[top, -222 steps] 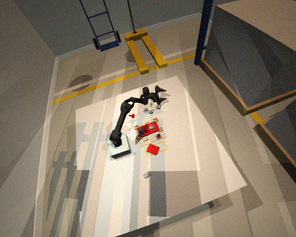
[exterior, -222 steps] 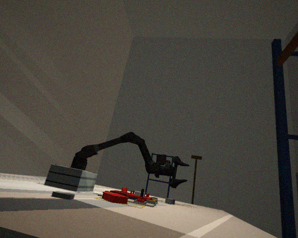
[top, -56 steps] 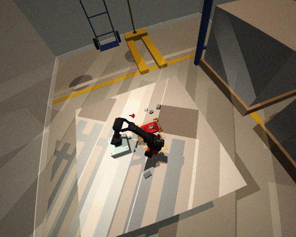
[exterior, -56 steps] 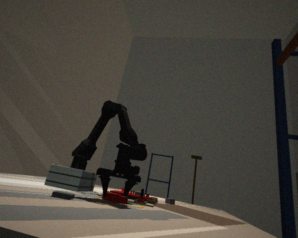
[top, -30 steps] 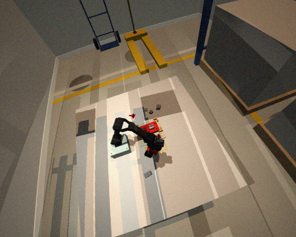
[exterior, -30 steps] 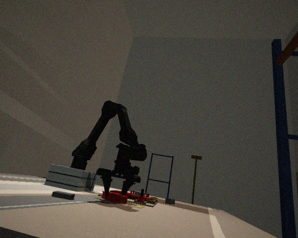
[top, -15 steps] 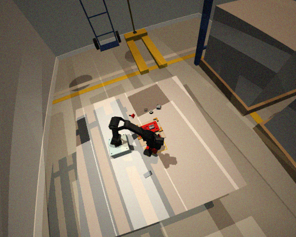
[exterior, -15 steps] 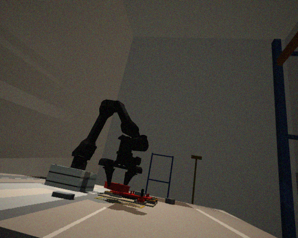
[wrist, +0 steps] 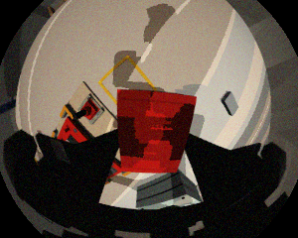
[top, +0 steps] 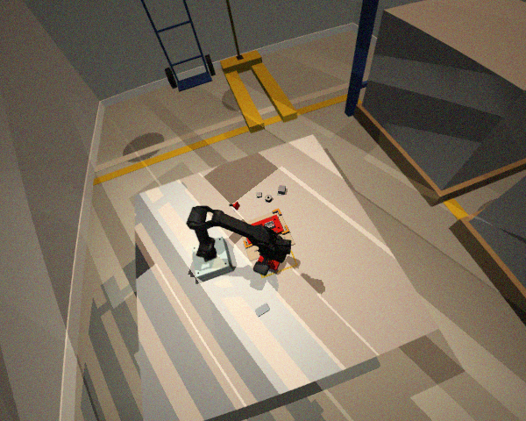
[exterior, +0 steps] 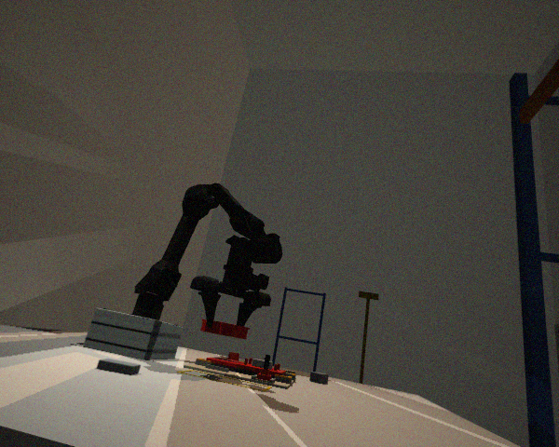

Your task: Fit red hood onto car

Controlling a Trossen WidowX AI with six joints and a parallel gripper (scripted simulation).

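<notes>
The red hood [top: 274, 264] [exterior: 224, 329] [wrist: 154, 131] is off the table, held roughly level above the yellow outline beside the jig. My gripper [exterior: 225, 326] [wrist: 152, 134] is shut on the hood, with one finger at each side. The red chassis [top: 278, 223] [exterior: 220, 360] [wrist: 69, 130] sits in the tan jig [top: 252, 253] [wrist: 82, 92] with orange corner pieces, below and to one side of the hood. The grey engine block [top: 269, 224] shows on the deck. The four pegs are too small or hidden to tell apart, and the hood's corner holes cannot be made out.
A yellow outline [top: 295, 259] [wrist: 114, 69] is marked on the table next to the jig. A grey block [top: 262, 310] [exterior: 118, 367] [wrist: 229, 103] lies apart from it. A small red part [top: 235, 205] and several small grey parts [top: 281, 189] lie beyond the jig.
</notes>
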